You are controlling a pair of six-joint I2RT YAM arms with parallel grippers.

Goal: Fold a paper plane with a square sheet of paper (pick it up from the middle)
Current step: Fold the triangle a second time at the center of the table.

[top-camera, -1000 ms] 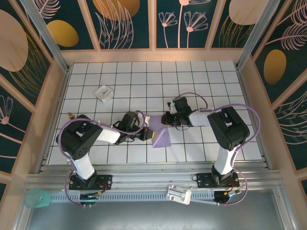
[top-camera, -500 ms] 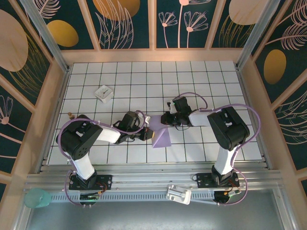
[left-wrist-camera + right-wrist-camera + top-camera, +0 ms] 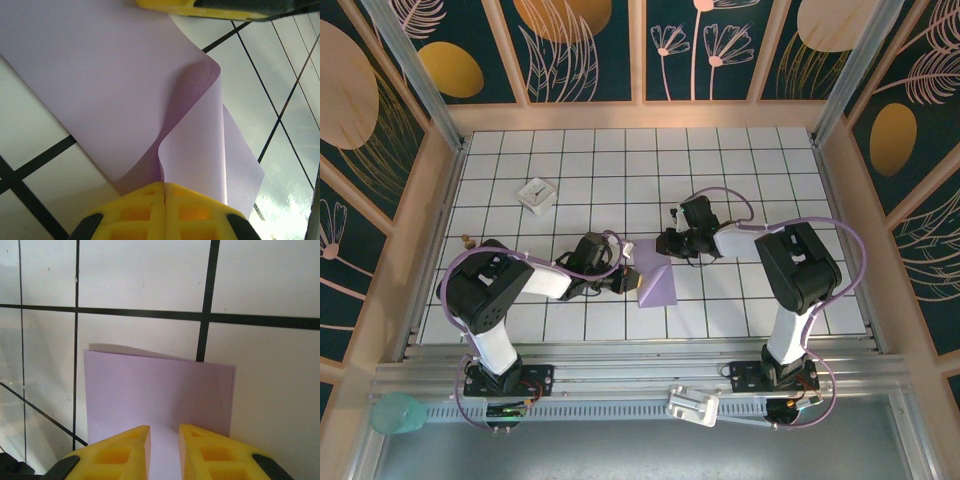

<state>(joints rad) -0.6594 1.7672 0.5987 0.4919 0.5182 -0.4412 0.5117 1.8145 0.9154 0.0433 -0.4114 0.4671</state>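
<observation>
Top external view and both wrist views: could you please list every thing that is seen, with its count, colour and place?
sheet of paper: one, lavender, middle of the table, between the two arms
small block: one, white with a dark mark, far left part of the table
table: one, white tiles with dark lines, inside a pale wooden frame
cup-like object: one, pale green, near left corner, off the tiles
left pincer: one, yellow fingers, shut on the sheet's curled edge
right pincer: one, yellow fingers, slightly open, the sheet showing in the gap
</observation>
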